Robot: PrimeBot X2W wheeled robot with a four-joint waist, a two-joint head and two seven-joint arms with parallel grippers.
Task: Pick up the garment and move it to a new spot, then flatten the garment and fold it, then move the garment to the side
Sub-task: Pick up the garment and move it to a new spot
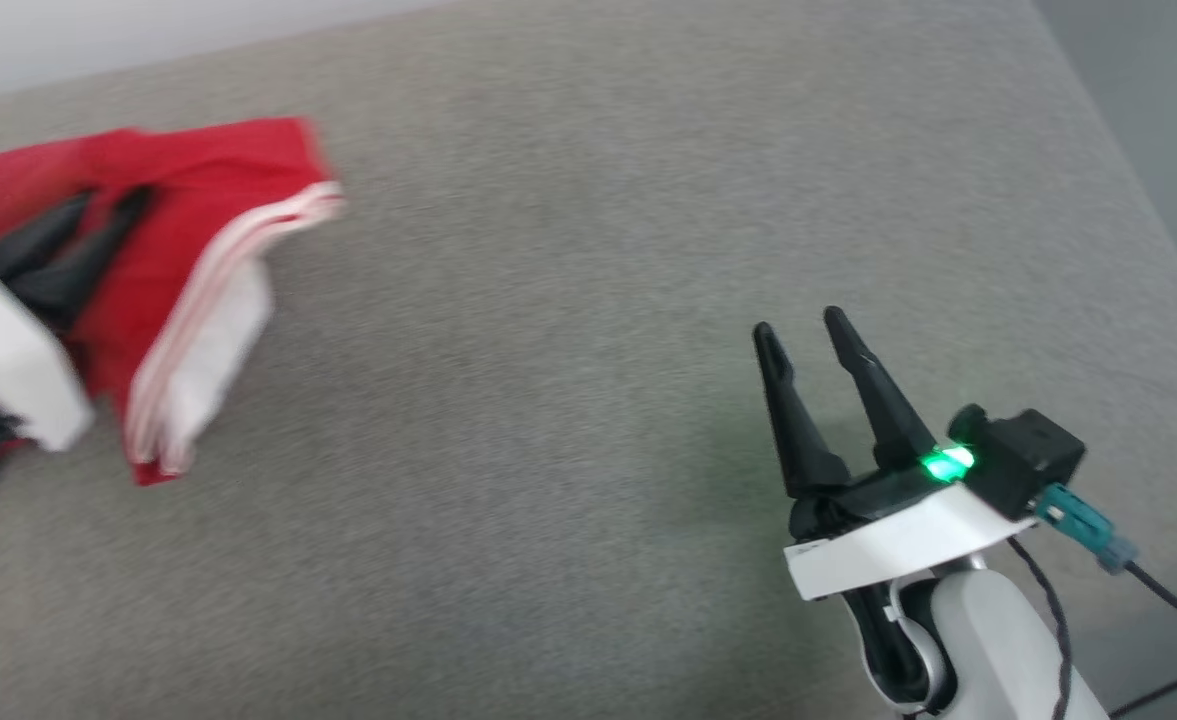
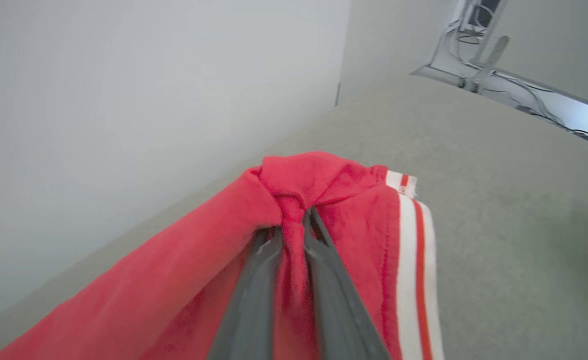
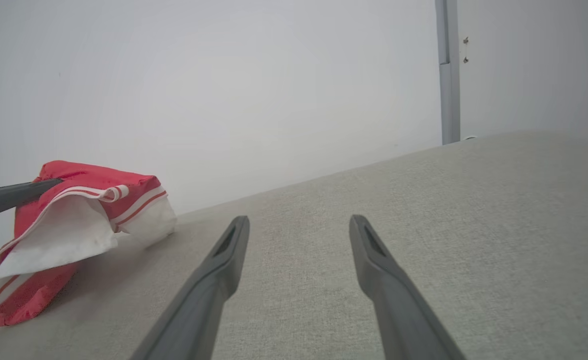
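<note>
1. Where the head view blurs at its left edge, the left gripper [image 1: 113,205] shows with its fingers drawn almost together on the garment [image 1: 218,180]
2. From the left wrist view, those fingers [image 2: 254,300] pinch a bunched fold of the red jersey cloth [image 2: 174,280], which puckers just past their tips
3. White-and-red stripe trim [image 2: 408,270] runs along the cloth to the right of the fingers in that view
4. Seen from the right wrist view, the garment [image 3: 99,177] hangs from a dark finger of the left gripper [image 3: 14,195]; a white sleeve [image 3: 69,235] drapes below, and the lowest red edge reaches the grey fabric surface [image 3: 423,225]
5. At the far left of that surface [image 1: 548,400] in the head view, the garment sits close to the pale wall [image 3: 224,75]
6. Well apart from the garment, the right gripper [image 1: 798,325] has its fingers [image 3: 214,280] spread wide with nothing between them, and a green light [image 1: 948,463] glows at its base
</note>
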